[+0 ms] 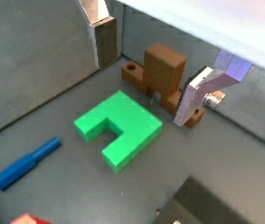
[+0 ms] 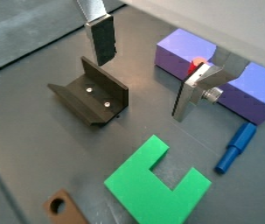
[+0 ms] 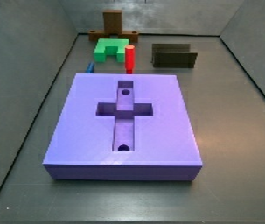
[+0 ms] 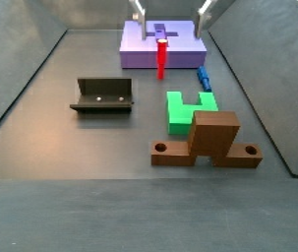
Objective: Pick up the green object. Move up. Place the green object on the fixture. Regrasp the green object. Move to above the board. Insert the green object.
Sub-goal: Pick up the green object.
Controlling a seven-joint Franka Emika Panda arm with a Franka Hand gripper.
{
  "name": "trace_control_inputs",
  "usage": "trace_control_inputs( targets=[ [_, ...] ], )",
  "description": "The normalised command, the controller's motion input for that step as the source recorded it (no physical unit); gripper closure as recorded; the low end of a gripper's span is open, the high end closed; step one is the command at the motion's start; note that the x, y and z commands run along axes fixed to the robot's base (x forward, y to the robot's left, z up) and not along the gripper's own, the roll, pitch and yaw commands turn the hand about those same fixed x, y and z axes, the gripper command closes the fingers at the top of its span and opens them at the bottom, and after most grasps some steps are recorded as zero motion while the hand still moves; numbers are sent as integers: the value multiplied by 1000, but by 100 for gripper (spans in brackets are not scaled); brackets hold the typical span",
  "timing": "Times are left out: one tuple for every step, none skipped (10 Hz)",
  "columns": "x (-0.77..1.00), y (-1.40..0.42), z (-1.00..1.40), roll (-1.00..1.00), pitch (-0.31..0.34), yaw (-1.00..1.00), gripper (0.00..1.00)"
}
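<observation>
On the floor below the gripper [image 2: 146, 66], the green piece [image 1: 118, 128] lies flat and free, nothing touching it. The fingers [image 2: 100, 39] stand wide apart with only air between them, so the gripper is open and empty. In both wrist views the piece sits beneath the gap between the fingers but off to one side of it, not centred, so I judge the hand must shift across and then come down.

In a side view the green piece [image 4: 187, 107] lies between the brown block [image 4: 209, 142] in front and the board [image 4: 163, 43] at the far end, its two prongs reaching toward the board. It is about as long as it is broad, so the closed back bar or one prong looks the likelier hold than the full span.

The fixture [image 4: 104, 95] stands left of the piece, well apart, open on top, and nothing shows inside it. The board [image 3: 124, 124] carries a cross-shaped recess, also bare, with a round hole at each end of its long arm.

A red peg [image 4: 160, 57] stands upright at the board's near edge, between board and green piece. A blue peg [image 1: 26, 164] lies on the floor close beside the green piece, not touching it. Neither peg lies directly under the fingers.
</observation>
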Motion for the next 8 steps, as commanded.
trace_control_inputs(
  targets=[
    [0,-151,-1000,0,-104,-103,0],
    [0,0,-1000,0,-89,-20,0],
    [-160,17,-1000,0,-109,-57,0],
    [-46,0,-1000,16,-120,-74,0],
    [0,0,-1000,40,-91,-77,0],
    [63,-20,-1000,63,-67,-83,0],
    [43,-23,-1000,107,-41,-100,0],
    [0,-77,-1000,149,-34,-123,0]
  ],
)
